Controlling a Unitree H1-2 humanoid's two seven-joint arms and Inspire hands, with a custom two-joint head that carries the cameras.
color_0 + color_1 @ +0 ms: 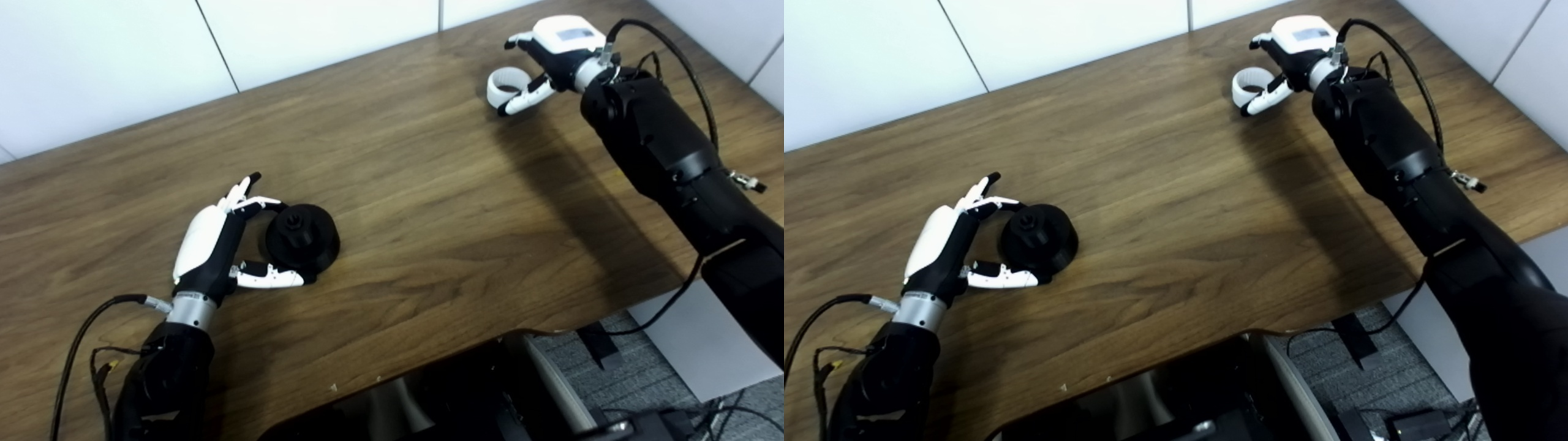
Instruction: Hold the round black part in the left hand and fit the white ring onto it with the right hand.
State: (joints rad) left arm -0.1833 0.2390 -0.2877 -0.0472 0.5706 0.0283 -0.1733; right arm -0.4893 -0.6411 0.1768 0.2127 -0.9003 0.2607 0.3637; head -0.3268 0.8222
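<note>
A brown wooden tabletop (429, 202) fills most of both views, with a white wall (122, 61) behind it.

The round black plastic part (302, 237) sits on the tabletop at the left side. It looks like a fat disc with a small knob on top. The left hand (211, 245), white on the back and black inside, is right beside it. Its fingers (248, 196) curl over the far side of the part and its thumb (269, 278) lies along the near side. The hand is cupped around the part, but I cannot tell if it is squeezing it or only touching it. The part still rests flat on the wood.

The white ring (507, 86) is well apart from the black part, at the far right side of the tabletop. The right hand (548, 55) is at the ring. Its thumb (527, 98) goes across the near edge of the ring, and its other fingers reach over the far side. I cannot tell if the hand has a real hold on it.

A dark shiny thing (429, 392) sits below the tabletop's front edge.
</note>
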